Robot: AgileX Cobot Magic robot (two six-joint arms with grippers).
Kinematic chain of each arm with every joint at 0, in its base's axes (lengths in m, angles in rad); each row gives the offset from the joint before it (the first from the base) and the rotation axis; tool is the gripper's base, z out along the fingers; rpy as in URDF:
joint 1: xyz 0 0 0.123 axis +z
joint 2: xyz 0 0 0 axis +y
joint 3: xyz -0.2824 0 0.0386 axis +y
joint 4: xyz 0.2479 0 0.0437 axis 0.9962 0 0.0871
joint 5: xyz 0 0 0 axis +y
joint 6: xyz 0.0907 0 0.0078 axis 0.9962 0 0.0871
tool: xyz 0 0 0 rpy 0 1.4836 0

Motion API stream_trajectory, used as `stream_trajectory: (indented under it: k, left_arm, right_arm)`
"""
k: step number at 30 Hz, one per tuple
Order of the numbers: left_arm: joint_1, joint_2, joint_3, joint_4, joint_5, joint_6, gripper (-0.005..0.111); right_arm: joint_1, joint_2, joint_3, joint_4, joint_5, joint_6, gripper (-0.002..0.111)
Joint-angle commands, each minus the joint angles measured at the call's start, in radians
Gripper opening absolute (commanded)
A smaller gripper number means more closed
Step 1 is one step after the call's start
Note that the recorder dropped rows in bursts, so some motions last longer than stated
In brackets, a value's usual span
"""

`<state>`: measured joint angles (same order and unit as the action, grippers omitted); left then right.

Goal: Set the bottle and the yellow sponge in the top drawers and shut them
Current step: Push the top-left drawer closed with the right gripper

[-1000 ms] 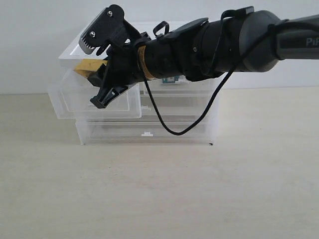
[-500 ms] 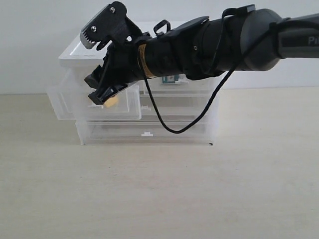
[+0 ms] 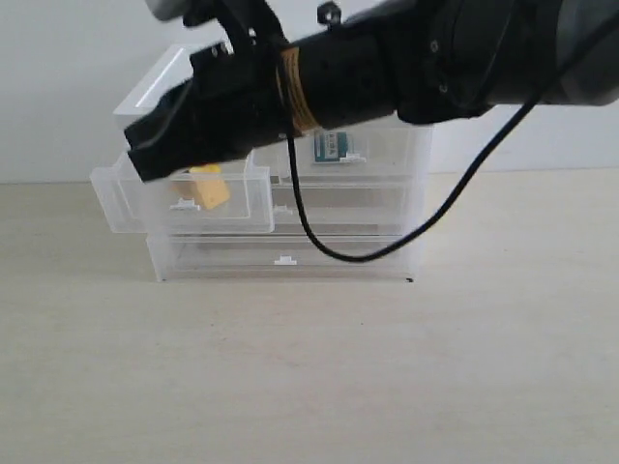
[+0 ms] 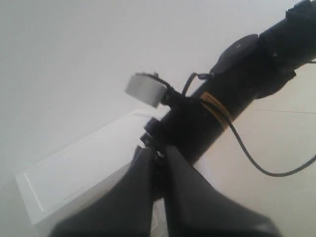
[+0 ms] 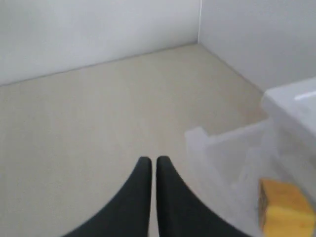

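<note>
Since a second ago the right fingers (image 5: pixel 142 197) have let go of the yellow sponge (image 3: pixel 211 188), risen, and clenched shut on nothing. It now lies inside the pulled-out left top drawer (image 3: pixel 111 198), at eight o'clock from the bottle (image 3: pixel 329 145), which sits in the right top drawer (image 3: pixel 387 159), seemingly pushed in. Idle, the left fingers (image 4: pixel 133 197) are clenched and empty too. Remaining, I judge: closing the left drawer.
</note>
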<state>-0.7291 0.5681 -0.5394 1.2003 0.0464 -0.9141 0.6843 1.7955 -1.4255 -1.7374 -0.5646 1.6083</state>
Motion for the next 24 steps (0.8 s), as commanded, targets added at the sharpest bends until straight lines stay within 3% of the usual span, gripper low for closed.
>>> stream_trajectory:
  k: [1,5,15,24]
  left_arm:
    - [-0.002,-0.002,0.003,-0.005,-0.002,-0.002,0.004]
    - [-0.002,-0.002,0.003,-0.005,-0.011,-0.002,0.004]
    - [-0.002,-0.002,0.003,-0.005,-0.038,-0.002,0.004]
    - [-0.002,-0.002,0.003,-0.005,-0.024,0.001,0.004]
  right_arm:
    - [-0.003,-0.002,0.107,-0.007,0.033,0.014,0.000]
    - [-0.003,-0.002,0.169,-0.007,0.145,-0.003,0.000]
    - [-0.003,0.122,0.139,-0.007,0.483,-0.020,0.000]
    - [-0.003,0.141,-0.008,-0.007,0.523,-0.020,0.000]
